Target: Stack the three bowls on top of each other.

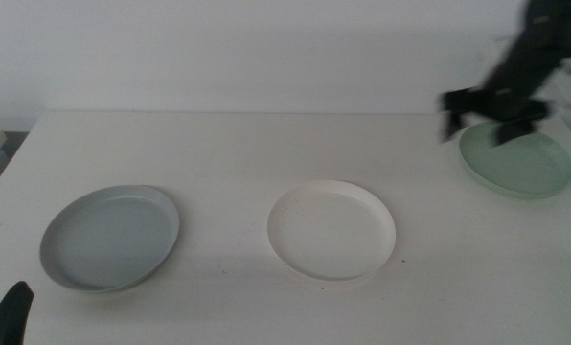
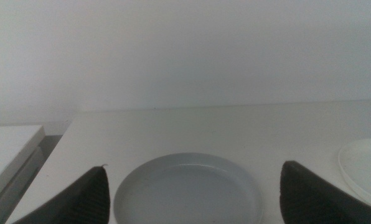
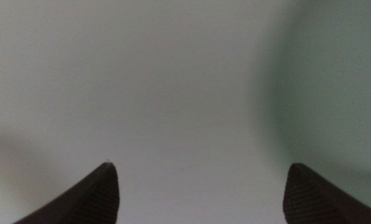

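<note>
My right fingers [image 1: 484, 116], spread wide and empty, hovered over the near-left rim of the pale mint green, shallow round plastic bowl [image 1: 517, 163] at the bench's [image 1: 228, 153] far right. The white bowl [image 1: 331, 230] lay centre, the light grey bowl [image 1: 110, 238] left. My left fingers [image 2: 195, 190], parted and empty, waited on the near side of the grey bowl.

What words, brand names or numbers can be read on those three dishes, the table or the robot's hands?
None: no view shows any readable text.
Grey dish: plain.
White dish: plain.
Green dish: plain, partly hidden by the blurred right hand.
Table: bare white, no marks.
Left hand, waiting near the grey dish: dark, unlabelled.
</note>
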`<control>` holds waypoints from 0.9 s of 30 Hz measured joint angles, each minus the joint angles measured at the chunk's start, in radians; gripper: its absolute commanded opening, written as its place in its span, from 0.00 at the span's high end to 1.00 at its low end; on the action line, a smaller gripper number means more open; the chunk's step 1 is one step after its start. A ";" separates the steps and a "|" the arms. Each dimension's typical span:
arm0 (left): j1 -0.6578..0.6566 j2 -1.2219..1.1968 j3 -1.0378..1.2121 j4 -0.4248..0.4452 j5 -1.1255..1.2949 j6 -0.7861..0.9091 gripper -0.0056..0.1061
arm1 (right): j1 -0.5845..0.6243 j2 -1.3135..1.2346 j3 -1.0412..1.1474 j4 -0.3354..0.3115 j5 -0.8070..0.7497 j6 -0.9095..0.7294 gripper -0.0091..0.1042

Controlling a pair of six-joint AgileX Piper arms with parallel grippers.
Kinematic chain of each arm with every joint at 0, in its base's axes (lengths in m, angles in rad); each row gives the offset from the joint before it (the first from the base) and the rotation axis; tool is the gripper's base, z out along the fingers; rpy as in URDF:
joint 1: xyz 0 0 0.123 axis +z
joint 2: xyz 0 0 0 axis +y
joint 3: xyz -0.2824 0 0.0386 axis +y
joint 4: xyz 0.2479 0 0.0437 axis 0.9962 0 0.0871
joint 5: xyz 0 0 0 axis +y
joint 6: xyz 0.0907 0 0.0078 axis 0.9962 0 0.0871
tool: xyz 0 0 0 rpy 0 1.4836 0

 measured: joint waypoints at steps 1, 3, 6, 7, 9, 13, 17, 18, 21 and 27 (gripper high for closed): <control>0.000 0.000 0.000 0.000 0.000 0.000 0.11 | -0.041 -0.002 -0.006 -0.022 -0.014 0.010 0.38; 0.000 0.000 0.000 0.000 0.000 0.000 0.11 | -0.116 0.003 -0.008 -0.045 -0.036 0.020 0.41; 0.000 0.000 0.000 0.000 0.000 0.000 0.11 | -0.217 0.032 -0.008 -0.061 -0.074 0.026 0.41; 0.000 0.000 0.000 0.000 0.000 0.000 0.11 | -0.247 0.047 -0.008 -0.061 -0.089 0.028 0.41; 0.000 0.000 0.000 0.000 0.000 0.000 0.11 | -0.292 0.076 -0.008 -0.061 -0.111 0.028 0.41; 0.000 0.000 0.000 0.000 0.000 0.000 0.11 | -0.349 0.138 -0.008 -0.071 -0.149 0.019 0.43; 0.000 0.000 0.000 0.000 0.000 0.000 0.11 | -0.371 0.182 -0.008 -0.065 -0.181 0.010 0.44; 0.000 0.000 0.000 0.000 0.000 0.000 0.11 | -0.373 0.193 -0.008 -0.063 -0.190 0.009 0.45; 0.000 0.000 0.000 0.000 0.000 0.000 0.11 | -0.378 0.215 -0.008 -0.040 -0.211 0.006 0.52; 0.000 0.000 0.000 0.000 0.000 0.000 0.11 | -0.379 0.229 -0.016 0.008 -0.260 -0.018 0.77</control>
